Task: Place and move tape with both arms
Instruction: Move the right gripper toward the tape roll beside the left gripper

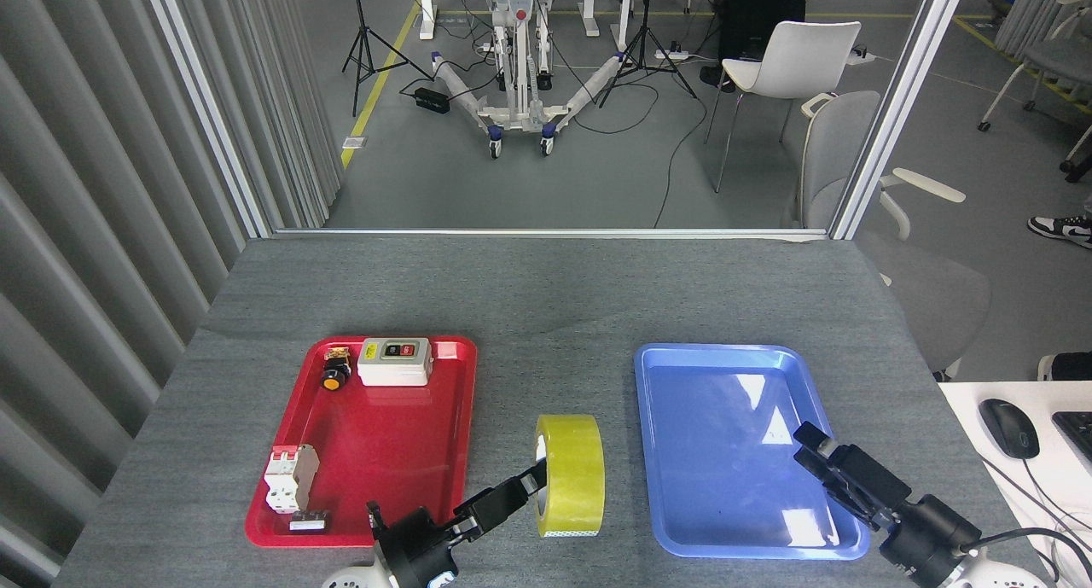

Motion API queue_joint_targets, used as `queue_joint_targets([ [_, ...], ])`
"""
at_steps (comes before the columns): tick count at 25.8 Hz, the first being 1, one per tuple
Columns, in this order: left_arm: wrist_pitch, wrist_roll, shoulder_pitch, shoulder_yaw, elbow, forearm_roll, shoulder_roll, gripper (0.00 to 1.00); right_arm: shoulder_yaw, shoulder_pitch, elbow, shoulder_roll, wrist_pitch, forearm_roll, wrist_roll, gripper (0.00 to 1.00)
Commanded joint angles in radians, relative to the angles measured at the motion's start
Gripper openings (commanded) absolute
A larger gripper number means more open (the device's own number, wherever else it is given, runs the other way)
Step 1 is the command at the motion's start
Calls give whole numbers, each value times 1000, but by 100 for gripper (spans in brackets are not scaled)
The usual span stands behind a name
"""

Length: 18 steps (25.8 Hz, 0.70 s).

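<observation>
1. Head view: one tape roll (570, 475), two trays, red tray (375, 443) and blue tray (734, 451), and two grippers.
2. Grey felt worktop (546, 298); beyond it, a grey floor with chairs and tripods.
3. The tape is held upright in the air between the trays, its axis running left-right.
4. Left gripper (533, 483) fingers clamp the roll's rim; right gripper (810, 447) spread: wide open.

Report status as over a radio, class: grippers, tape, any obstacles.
Left gripper shut on tape, roll upright in the air between red tray and blue tray. Right gripper over blue tray, open. Gap ahead clear.
</observation>
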<state>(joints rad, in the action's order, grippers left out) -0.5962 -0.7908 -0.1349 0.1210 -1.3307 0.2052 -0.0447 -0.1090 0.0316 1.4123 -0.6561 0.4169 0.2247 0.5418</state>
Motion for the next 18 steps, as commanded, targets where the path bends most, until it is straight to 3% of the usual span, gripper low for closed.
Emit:
queue_joint_targets([
  [1,-1,4,-20,-1,25,0,-3,5,178,48,-26,131,-89,-4,141,100],
  [3,1,4,-28,-1,28,0,-3,5,212,54,-9,187,-92,-38,224,100],
  [7,-1,4,-48,-4,57,0,2,5,233,16,37,276,-27,-166,293,100],
  [12,-27,4,-58,-11,90,-1,11,5,255,-79,53,308,134,-168,368,100],
  [16,-27,2,-63,-15,99,-1,16,5,235,-88,56,386,141,-168,428,100],
  [18,-28,2,-63,-18,100,-1,16,6,140,-68,51,371,143,-166,432,100],
])
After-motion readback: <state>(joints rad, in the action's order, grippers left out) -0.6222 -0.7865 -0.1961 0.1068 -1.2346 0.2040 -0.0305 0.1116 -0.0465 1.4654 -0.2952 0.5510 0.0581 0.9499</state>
